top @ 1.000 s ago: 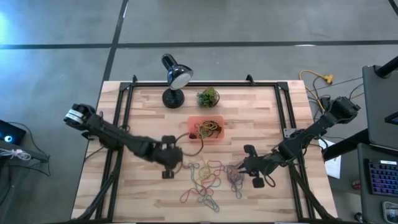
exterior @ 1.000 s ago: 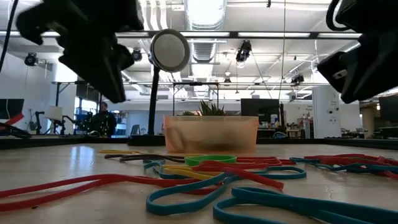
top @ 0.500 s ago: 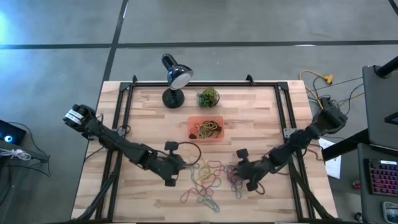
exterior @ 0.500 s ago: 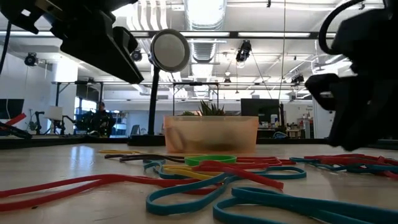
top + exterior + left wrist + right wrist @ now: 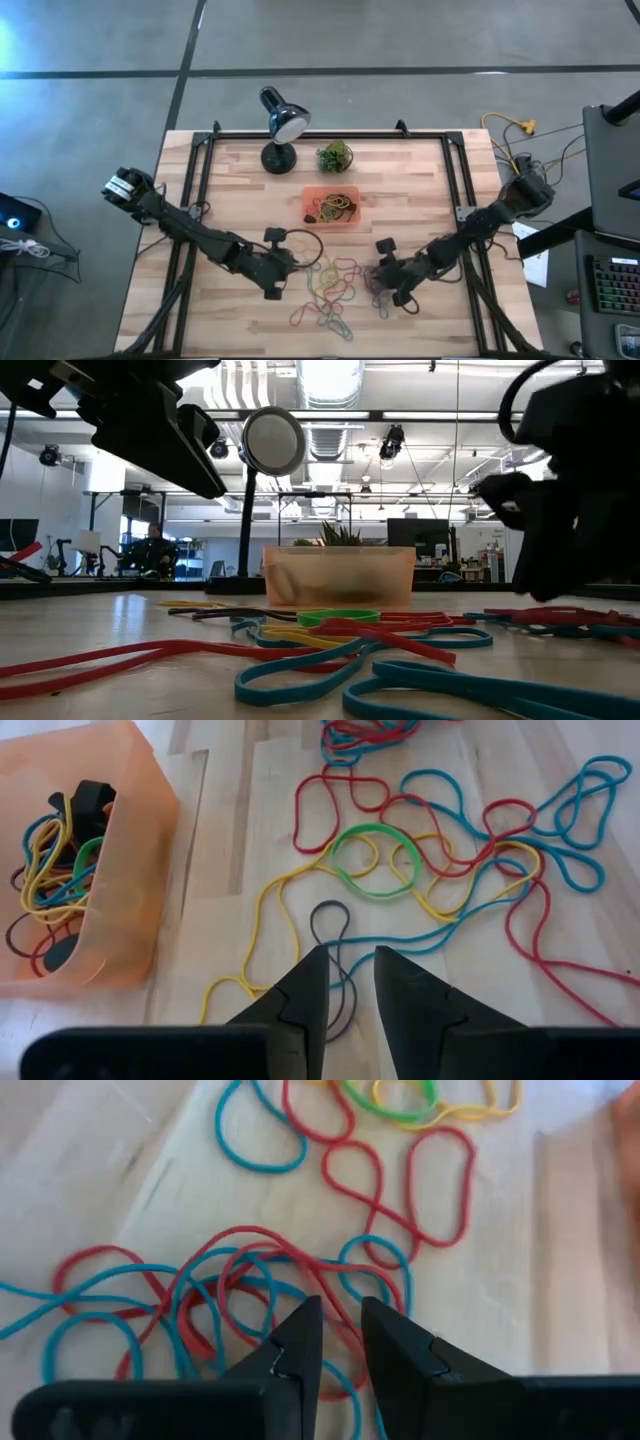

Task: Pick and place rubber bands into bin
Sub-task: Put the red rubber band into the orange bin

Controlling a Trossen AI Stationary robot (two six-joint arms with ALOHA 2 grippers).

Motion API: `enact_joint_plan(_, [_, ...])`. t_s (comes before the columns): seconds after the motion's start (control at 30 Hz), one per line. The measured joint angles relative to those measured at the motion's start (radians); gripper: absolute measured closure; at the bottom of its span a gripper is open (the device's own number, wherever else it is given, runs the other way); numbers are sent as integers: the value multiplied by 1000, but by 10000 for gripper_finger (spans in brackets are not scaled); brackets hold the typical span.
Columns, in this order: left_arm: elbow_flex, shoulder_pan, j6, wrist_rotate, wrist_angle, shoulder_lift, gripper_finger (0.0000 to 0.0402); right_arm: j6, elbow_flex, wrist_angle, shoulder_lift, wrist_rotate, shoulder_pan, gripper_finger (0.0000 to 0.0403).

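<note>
1. High view: the small translucent orange-red plastic bin [image 5: 332, 208] sits mid-table in front of the little green plant ball [image 5: 334, 156] and the black desk lamp [image 5: 279, 125], with a few bands already inside. The loose pile of thin coloured rubber bands [image 5: 335, 290] is spread on the light wooden table [image 5: 420, 190] on the near side of the bin. The left gripper [image 5: 282, 272] is at the pile's left edge, the right gripper [image 5: 385, 281] at its right edge.

2. Low view: bands lie flat all over the foreground, red, teal, yellow and one green loop [image 5: 338, 618], with the bin behind them. Both arms are just dark shapes up top.

3. Left wrist view: the left gripper's fingers [image 5: 300, 995] are only a narrow gap apart, nothing pinched, hovering right over a thin dark loop [image 5: 333, 945] that runs between the tips. The bin is off to the side, close by.

4. Right wrist view: the right gripper's fingers [image 5: 295, 1342] also stand slightly parted, right over a tangle of red and teal bands [image 5: 240, 1295]; can't tell if they touch it.
</note>
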State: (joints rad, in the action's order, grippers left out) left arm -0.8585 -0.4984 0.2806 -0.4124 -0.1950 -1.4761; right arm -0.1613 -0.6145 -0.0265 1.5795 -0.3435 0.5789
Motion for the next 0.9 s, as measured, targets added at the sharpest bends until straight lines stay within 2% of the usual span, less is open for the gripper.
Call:
enact_joint_plan(0.2, [0,0,-7,-15,1,0,333,12,0,21,-40,1,-4,335])
enact_joint_plan(0.5, [0,0,-6,-14,4,0,333,-4,-1,-5,50,8,-8,335])
enact_joint_plan(0.9, [0,0,-5,-14,3,0,333,-4,-1,-14,57,8,-16,335])
